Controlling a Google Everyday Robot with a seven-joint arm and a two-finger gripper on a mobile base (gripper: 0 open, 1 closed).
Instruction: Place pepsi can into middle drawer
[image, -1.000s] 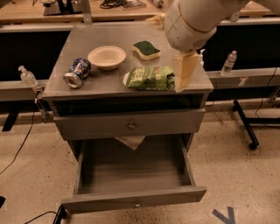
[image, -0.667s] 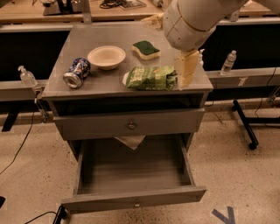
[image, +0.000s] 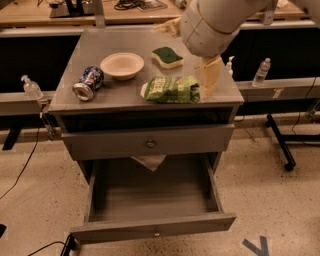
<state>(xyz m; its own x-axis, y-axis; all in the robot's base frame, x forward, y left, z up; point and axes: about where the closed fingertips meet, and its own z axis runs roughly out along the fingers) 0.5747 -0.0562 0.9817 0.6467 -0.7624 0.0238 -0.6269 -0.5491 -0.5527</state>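
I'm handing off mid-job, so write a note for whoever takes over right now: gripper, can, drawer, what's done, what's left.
Gripper: over the right side of the grey cabinet top, beside the green crisp bag, apart from the can.
Small blue pepsi can: on its side near the top's left edge, left of the white bowl.
Wide grey metal middle drawer: pulled out, no can inside.
Done: drawer open.
Left: grasp the can and place it in the drawer.
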